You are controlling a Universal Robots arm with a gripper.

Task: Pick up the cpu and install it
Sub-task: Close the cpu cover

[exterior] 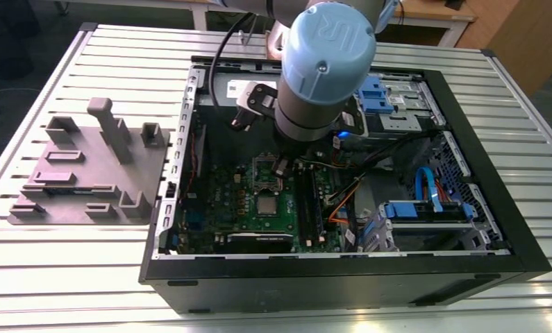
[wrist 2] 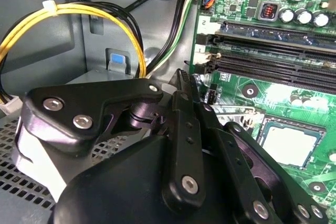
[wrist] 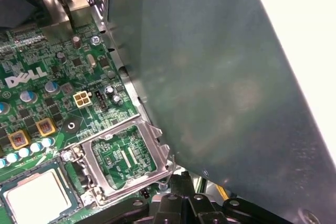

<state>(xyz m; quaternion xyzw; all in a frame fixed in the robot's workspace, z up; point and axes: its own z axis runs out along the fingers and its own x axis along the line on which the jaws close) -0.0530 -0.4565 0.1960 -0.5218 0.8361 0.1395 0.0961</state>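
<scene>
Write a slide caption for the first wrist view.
CPU lying in its socket on the motherboard, metal retention frame swung open beside it, grey case wall alongside.

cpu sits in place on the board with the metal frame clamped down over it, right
Not quite. The cpu does sit in place on the board, but the metal frame is swung open beside it, not clamped down over it. The first wrist view shows this.

Cpu (wrist: pixel 38 198) on motherboard (wrist: pixel 52 66); open load plate (wrist: pixel 88 167) beside
</scene>
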